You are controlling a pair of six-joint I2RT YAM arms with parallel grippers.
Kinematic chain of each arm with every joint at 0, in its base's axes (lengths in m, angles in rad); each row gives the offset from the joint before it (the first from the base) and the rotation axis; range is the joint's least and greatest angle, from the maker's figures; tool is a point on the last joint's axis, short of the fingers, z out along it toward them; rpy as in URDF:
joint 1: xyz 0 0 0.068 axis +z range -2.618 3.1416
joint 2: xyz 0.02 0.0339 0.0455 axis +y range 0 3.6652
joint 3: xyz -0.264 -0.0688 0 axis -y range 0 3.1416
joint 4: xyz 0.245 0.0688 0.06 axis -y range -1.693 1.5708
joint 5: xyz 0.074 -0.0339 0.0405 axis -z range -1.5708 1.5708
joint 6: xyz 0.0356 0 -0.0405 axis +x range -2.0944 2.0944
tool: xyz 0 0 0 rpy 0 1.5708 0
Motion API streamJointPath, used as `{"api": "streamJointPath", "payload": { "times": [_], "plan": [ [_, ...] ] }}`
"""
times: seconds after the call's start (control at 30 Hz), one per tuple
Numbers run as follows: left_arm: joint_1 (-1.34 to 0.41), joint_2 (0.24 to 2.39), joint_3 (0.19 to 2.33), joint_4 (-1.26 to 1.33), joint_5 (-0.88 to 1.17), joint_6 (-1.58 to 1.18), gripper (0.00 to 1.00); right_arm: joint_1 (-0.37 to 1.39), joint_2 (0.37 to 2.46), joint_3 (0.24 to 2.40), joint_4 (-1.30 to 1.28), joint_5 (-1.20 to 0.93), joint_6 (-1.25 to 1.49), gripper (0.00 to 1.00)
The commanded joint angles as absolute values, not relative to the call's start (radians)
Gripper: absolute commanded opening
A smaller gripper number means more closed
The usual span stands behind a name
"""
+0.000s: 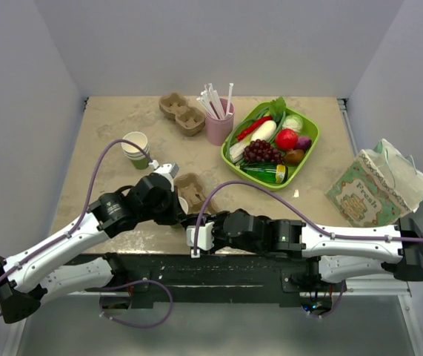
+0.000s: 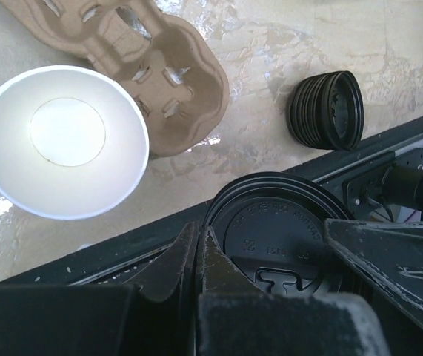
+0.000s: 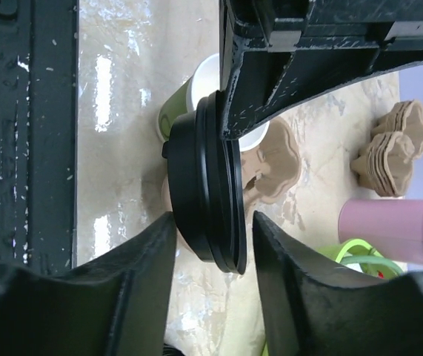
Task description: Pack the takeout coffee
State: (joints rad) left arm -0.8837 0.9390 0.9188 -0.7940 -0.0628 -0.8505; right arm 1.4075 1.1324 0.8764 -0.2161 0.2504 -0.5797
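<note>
Two hands were at one black lid (image 3: pixel 204 185), over near edge of desk (image 2: pixel 270 44). Grip check: left hand (image 2: pixel 198 252) was clenched on lid rim; right hand (image 3: pixel 213 219) was spread, fingers straddling lid edge-on, not pinching yet. Takeout coffee cup (image 2: pixel 63 141) stood lidless on desk, just beside cardboard cup carrier (image 2: pixel 174 81). Step looked like lid handover before capping. Best play: centre right hand on rim, close firmly before left releases, keep lid level. Spare lid stack (image 2: pixel 328 110) lay apart.

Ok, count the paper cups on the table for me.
At least 3. The far cups stand nested in a stack at the left side of the table. The near cup sits against the lone cardboard carrier, largely hidden in the top view. Others may be out of sight.
</note>
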Motion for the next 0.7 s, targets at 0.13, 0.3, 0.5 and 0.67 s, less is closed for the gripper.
{"api": "streamJointPath", "payload": {
  "times": [0.13, 0.3, 0.5, 0.67],
  "plan": [
    [-0.877, 0.937, 0.96, -0.813, -0.015, -0.831, 0.0, 1.41, 1.1, 0.887, -0.152, 0.218, -0.526, 0.29],
    [-0.871, 0.91, 0.968, -0.81, -0.076, -0.871, 0.23, 1.41, 1.071, 0.865, -0.121, 0.176, -0.402, 0.21],
    [-0.871, 0.752, 0.924, -0.689, -0.271, -0.957, 0.61, 1.41, 1.046, 0.813, -0.074, 0.147, -0.217, 0.16],
    [-0.871, 0.707, 0.942, -0.759, -0.465, -1.008, 0.91, 1.408, 1.086, 0.84, -0.063, 0.188, -0.017, 0.17]
  ]
}}
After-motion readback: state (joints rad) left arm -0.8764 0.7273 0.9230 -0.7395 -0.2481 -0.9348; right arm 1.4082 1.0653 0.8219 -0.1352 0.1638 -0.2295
